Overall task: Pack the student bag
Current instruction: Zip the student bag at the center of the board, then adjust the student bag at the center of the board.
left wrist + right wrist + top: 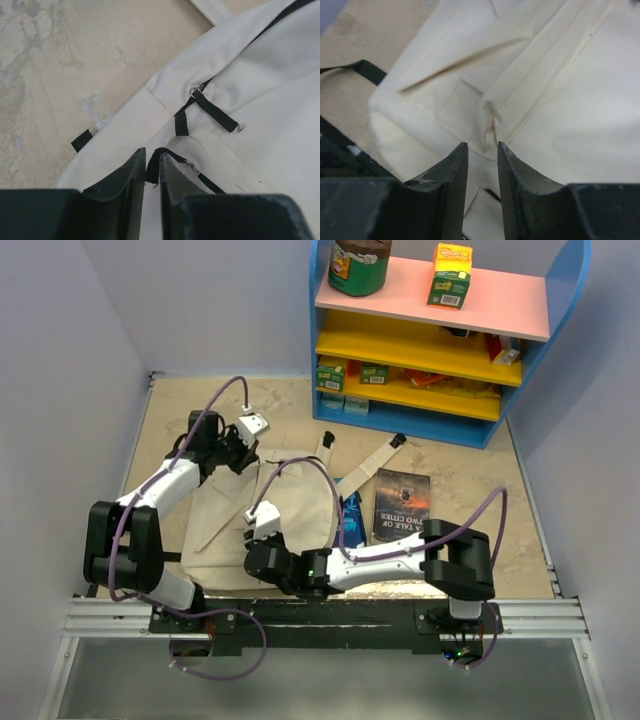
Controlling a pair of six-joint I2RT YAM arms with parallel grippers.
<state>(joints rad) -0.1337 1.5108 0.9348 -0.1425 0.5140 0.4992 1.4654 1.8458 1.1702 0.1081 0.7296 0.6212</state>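
Bordering student bag (pixel 300 510): blue case (pixel 351 520), book (pixel 401 505)

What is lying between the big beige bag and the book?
A small blue case lies between the student bag and the book. The top view shows it.

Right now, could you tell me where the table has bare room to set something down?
Bare table lies right of the book, in front of the shelf, and in the far left corner behind the student bag. Crowded between bag and book: pencil case, straps.
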